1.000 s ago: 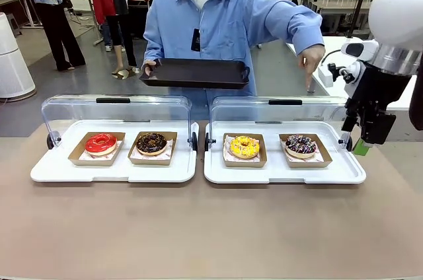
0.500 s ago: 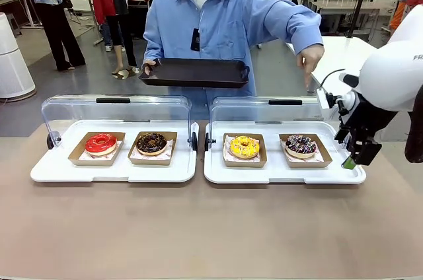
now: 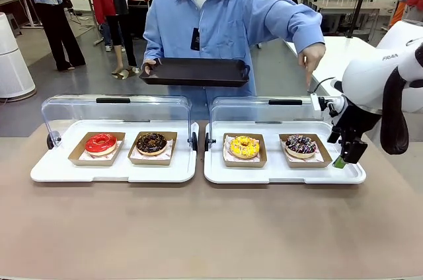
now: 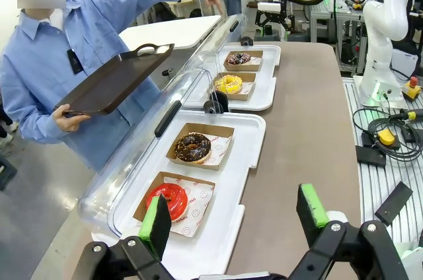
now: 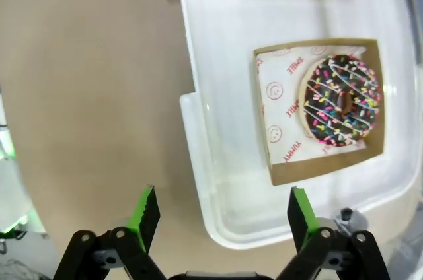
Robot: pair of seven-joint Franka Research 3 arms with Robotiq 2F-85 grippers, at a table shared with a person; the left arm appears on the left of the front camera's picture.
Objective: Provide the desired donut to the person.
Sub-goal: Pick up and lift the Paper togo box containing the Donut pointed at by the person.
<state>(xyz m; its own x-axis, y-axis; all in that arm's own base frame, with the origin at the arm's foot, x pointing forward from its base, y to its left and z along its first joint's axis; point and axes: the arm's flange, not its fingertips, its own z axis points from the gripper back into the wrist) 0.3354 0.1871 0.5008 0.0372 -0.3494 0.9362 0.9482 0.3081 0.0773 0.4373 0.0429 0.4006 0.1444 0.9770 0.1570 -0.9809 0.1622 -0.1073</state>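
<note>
The person in a light-blue shirt holds a black tray in one hand. Their other hand points down over the sprinkled chocolate donut, which sits in its paper box at the far right. A yellow donut, a chocolate donut and a red donut lie to its left. My right gripper hangs open by the right tray's right end, empty, with the sprinkled donut ahead of it. The left gripper is open and empty, above the table near the red donut.
Two white trays with raised clear lids stand side by side across the brown table. The lids rise between the donuts and the person. Bare table lies in front of the trays. Bystanders stand far behind.
My right arm has come down and leftward, bringing its gripper from higher up to the right tray's right end. The person keeps pointing and holding the black tray.
</note>
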